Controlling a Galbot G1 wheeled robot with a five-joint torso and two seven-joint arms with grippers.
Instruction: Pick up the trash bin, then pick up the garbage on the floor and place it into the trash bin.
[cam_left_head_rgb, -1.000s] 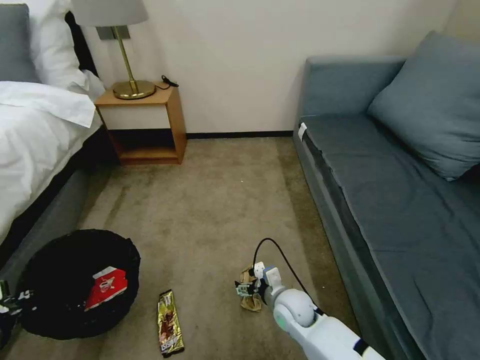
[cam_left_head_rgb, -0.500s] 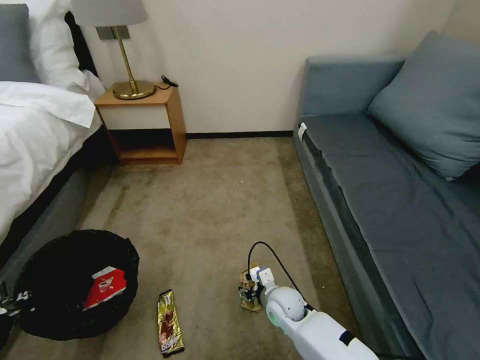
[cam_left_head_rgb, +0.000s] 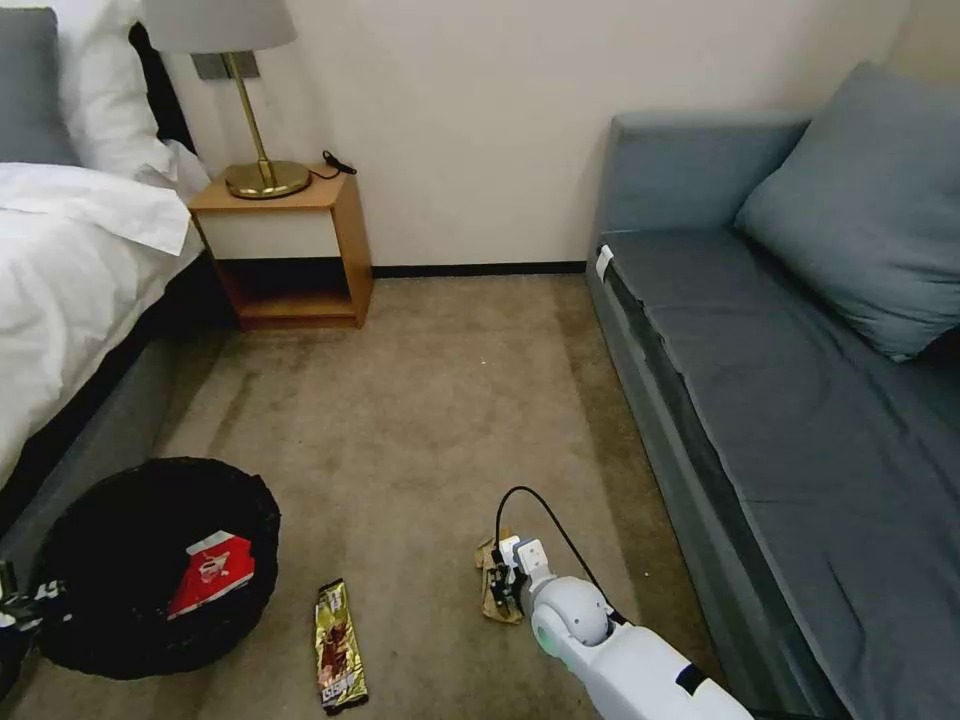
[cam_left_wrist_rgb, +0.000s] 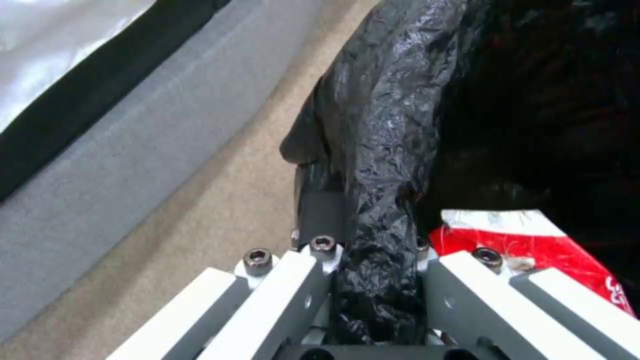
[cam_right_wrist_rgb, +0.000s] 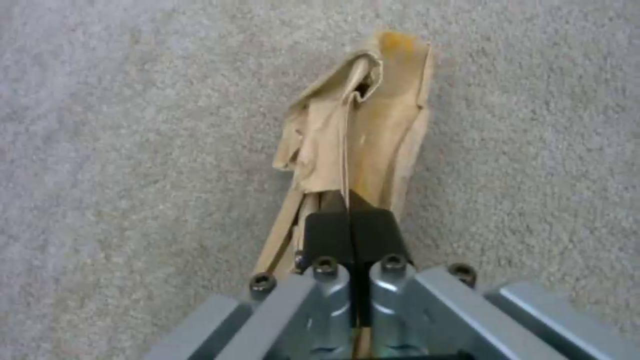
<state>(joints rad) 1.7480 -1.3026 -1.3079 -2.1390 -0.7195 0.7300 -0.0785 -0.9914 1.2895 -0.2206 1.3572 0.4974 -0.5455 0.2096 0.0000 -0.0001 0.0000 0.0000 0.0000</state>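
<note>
The trash bin (cam_left_head_rgb: 120, 520), lined with a crinkled black bag, sits low on the carpet at my left beside the bed. My left gripper (cam_left_wrist_rgb: 370, 240) is shut on its rim (cam_left_wrist_rgb: 380, 150). A flat red snack packet (cam_left_head_rgb: 212, 573) lies inside the bin (cam_left_wrist_rgb: 533, 245). Of the garbage on the floor, a long gold-brown bar wrapper (cam_left_head_rgb: 340, 645) lies in front of me. A crumpled tan wrapper (cam_right_wrist_rgb: 360, 135) lies to its right (cam_left_head_rgb: 487, 575). My right gripper (cam_right_wrist_rgb: 350, 225) is down at the carpet, its black pads (cam_right_wrist_rgb: 327, 232) pinched together on the tan wrapper's near end.
A white bed (cam_left_head_rgb: 70, 270) flanks the left, with a wooden nightstand (cam_left_head_rgb: 290, 250) and a brass lamp (cam_left_head_rgb: 262, 150) at the back. A long blue-grey sofa (cam_left_head_rgb: 800, 380) runs along the right. Open carpet (cam_left_head_rgb: 420, 400) stretches between them.
The right gripper has lowered slightly and closed on the tan wrapper, which now looks pinched narrower. The bin and left gripper have stayed put.
</note>
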